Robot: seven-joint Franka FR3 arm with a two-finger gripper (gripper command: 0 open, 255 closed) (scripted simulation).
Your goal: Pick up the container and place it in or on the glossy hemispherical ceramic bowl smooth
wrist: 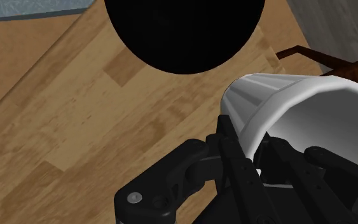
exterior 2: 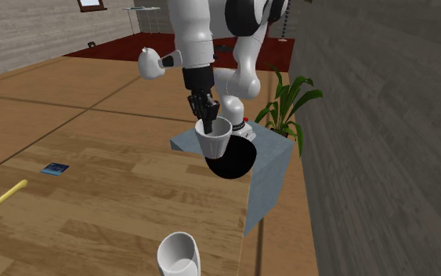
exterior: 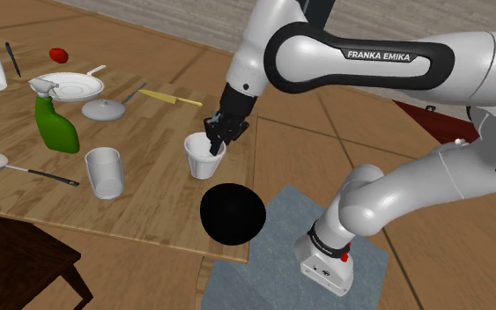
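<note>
A white ribbed cup (exterior: 204, 157) is the container. My black gripper (exterior: 217, 138) is shut on its rim from above, one finger inside and one outside. The cup (exterior 2: 213, 141) hangs a little above the wooden table (exterior: 149, 202), near its edge. The black glossy bowl (exterior: 233, 213) sits at the table's edge by the stand, just beside and below the cup. From the second exterior view the bowl (exterior 2: 232, 159) lies right behind the cup. In the wrist view the cup (wrist: 285, 105) tilts between the fingers and the bowl (wrist: 184, 32) lies beyond it.
A second white cup (exterior: 104, 171), a green spray bottle (exterior: 55, 123), a spoon (exterior: 8, 164), a plate (exterior: 70, 85), a lid (exterior: 105, 109), a yellow knife (exterior: 168, 97) and a red fruit (exterior: 58, 55) lie toward the shoulder view's left. A potted plant (exterior 2: 289, 106) stands beside the stand (exterior 2: 269, 168).
</note>
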